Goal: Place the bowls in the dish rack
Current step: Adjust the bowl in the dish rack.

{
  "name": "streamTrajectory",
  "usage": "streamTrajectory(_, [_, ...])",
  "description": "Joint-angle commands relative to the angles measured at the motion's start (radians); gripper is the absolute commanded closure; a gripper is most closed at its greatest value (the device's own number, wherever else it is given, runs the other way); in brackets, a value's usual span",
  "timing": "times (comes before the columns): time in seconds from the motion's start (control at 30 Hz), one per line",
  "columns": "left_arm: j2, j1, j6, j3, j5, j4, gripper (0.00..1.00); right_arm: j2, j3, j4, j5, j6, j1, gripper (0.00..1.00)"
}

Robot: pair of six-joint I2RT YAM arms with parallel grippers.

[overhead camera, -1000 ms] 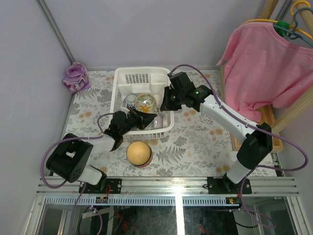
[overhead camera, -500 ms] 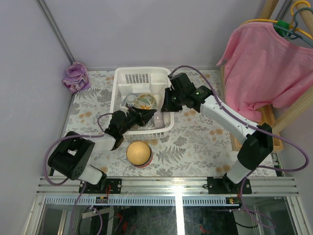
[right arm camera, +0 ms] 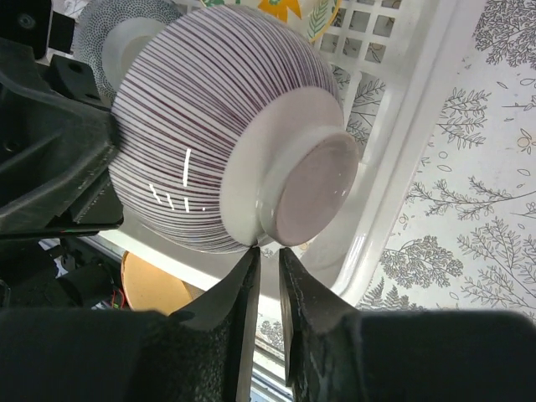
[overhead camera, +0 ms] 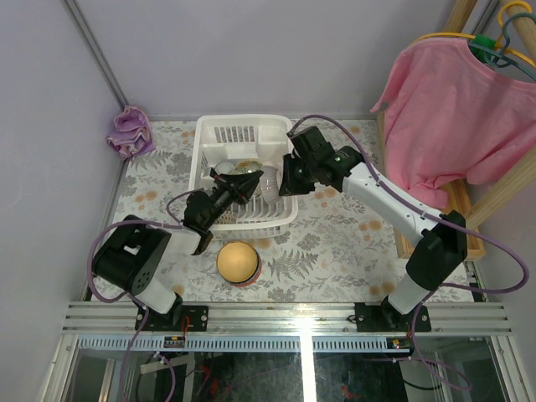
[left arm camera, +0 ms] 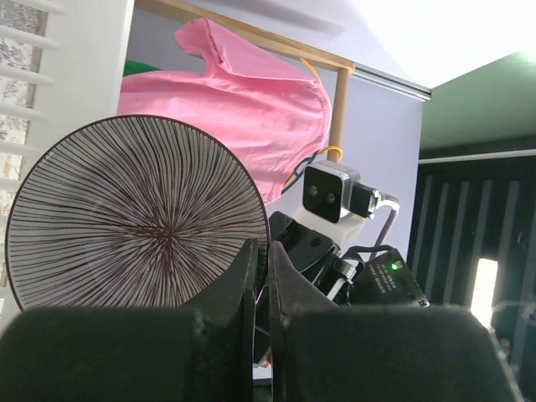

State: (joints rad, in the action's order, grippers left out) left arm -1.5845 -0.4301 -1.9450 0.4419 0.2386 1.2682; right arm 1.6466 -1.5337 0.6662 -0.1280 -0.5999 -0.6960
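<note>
**Operator:** Where's the striped bowl, and who has it?

**Spotter:** Your left gripper (left arm camera: 264, 272) is clenched on the rim of the striped bowl (left arm camera: 138, 213), at about 4 o'clock on its face. The bowl stands on edge over the dish rack (overhead camera: 243, 130), toward the rack's 3 o'clock side in the top view.

**Operator:** And my right?

**Spotter:** Your right gripper (right arm camera: 268, 255) has its jaws a narrow slit apart, with the tips at 6 o'clock of the foot ring. I can't tell whether they nip the ring or sit clear of it.

**Operator:** How will it handle?

**Spotter:** Treat it as glazed ceramic: rigid, slick and likely to chip against its neighbours. You'd do best to pinch across the rim, one finger inside and one outside. The foot ring looks too shallow to trust.

**Operator:** What do the views add?

**Spotter:** Your left wrist shows only the bowl's inside and the rim pinch. Your right wrist shows the outside and the foot, plus the flower bowl (right arm camera: 314, 12) and the dotted grey bowl (right arm camera: 126, 21) racked at 12 o'clock. The top view plainly shows the orange-yellow bowl (overhead camera: 237, 261) on the table (overhead camera: 335, 243), at 6 o'clock of the rack and not yet loaded.
</note>
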Motion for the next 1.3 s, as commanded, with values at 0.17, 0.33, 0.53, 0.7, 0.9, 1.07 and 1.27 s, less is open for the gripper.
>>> streamTrajectory(0.17, [-0.096,0.009,-0.053,-0.104,0.083,-0.032,1.00,0.043,-0.081,0.025,0.032,0.033,-0.022,0.75])
streamTrajectory(0.33, [-0.067,0.011,-0.020,-0.118,0.094,-0.037,1.00,0.021,-0.067,-0.005,0.031,0.024,-0.022,0.70])
streamTrajectory(0.53, [0.082,0.021,0.168,0.012,0.173,-0.332,1.00,-0.084,-0.059,0.005,0.052,-0.001,-0.022,0.64])
streamTrajectory(0.7, [0.185,0.036,0.344,0.113,0.234,-0.607,1.00,-0.131,-0.055,0.027,0.061,-0.009,-0.019,0.63])
streamTrajectory(0.9, [0.262,0.087,0.428,0.101,0.302,-0.728,1.00,-0.169,-0.002,0.007,0.047,-0.024,-0.019,0.63])
streamTrajectory(1.07, [0.215,0.103,0.461,0.073,0.365,-0.702,1.00,-0.164,0.038,-0.009,0.030,-0.030,-0.019,0.63])
streamTrajectory(1.27, [0.158,0.111,0.341,0.066,0.392,-0.496,1.00,-0.163,0.069,-0.024,0.027,-0.032,-0.020,0.63])
